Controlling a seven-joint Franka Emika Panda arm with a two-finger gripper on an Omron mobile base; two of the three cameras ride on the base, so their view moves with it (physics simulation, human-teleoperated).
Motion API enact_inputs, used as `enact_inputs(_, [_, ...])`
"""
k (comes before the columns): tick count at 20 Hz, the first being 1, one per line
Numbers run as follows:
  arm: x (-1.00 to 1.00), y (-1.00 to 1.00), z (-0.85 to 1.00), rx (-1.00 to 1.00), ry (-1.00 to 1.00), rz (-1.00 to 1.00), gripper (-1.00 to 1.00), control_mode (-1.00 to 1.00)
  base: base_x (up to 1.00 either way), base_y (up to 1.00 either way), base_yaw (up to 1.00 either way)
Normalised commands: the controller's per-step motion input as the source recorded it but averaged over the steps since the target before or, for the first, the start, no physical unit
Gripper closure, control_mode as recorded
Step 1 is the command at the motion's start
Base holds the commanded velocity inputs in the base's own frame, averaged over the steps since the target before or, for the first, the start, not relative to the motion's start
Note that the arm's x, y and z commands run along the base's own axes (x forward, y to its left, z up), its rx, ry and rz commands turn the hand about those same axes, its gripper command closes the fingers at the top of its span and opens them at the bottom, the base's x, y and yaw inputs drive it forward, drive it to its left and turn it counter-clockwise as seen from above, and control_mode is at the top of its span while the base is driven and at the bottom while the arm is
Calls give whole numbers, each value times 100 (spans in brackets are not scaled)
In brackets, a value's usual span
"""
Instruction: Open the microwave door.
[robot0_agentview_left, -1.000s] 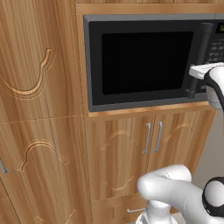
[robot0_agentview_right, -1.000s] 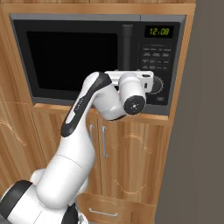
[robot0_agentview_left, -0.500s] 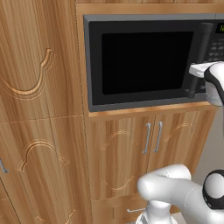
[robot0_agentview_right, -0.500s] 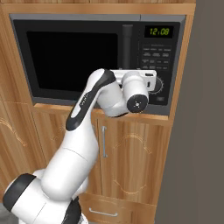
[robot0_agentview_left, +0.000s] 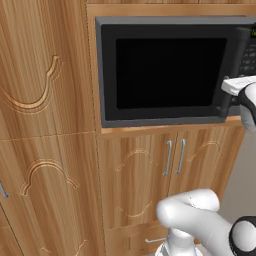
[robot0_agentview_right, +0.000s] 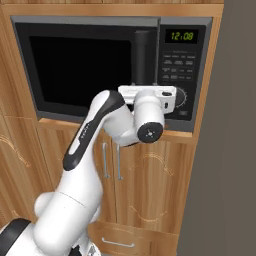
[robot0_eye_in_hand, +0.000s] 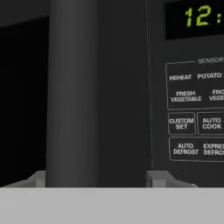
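Observation:
The microwave (robot0_agentview_right: 182, 75) is set into wooden cabinetry, with its green display lit. The microwave door (robot0_agentview_left: 165, 72) (robot0_agentview_right: 80, 65) is slightly ajar, its black window facing me. Its vertical bar handle (robot0_agentview_right: 142, 55) (robot0_eye_in_hand: 96, 87) runs between the window and the button panel. My gripper (robot0_eye_in_hand: 97, 179) (robot0_agentview_right: 146, 92) (robot0_agentview_left: 227, 87) is at the lower part of that handle. In the hand view the handle sits toward the left fingertip, with a clear gap between it and the right fingertip. The gripper is open around the handle.
Below the microwave are two wooden cabinet doors with slim silver handles (robot0_agentview_left: 172, 157) (robot0_agentview_right: 111, 160), and a drawer (robot0_agentview_right: 117, 242) under them. A tall carved wood panel (robot0_agentview_left: 45, 125) stands to the left. A grey wall (robot0_agentview_right: 235, 150) closes off the right side.
The jaws are still open around the door handle. The arm's elbow has shifted a little. The door has swung open a little.

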Motion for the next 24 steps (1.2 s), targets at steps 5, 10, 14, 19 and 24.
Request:
enact_inputs(5, [-98,0,9,0,-4,0,100,-100,0,0,0])
enact_inputs(10, [-100,1,17,0,0,0,100,-100,0,0,0])
enact_inputs(14, [-100,21,11,0,0,0,100,-100,0,0,0])
enact_inputs(19, [-95,51,14,-2,0,0,-100,-100,0,0,0])
enact_inputs(24, [-93,46,15,-2,1,0,-100,-100,0,0,0])
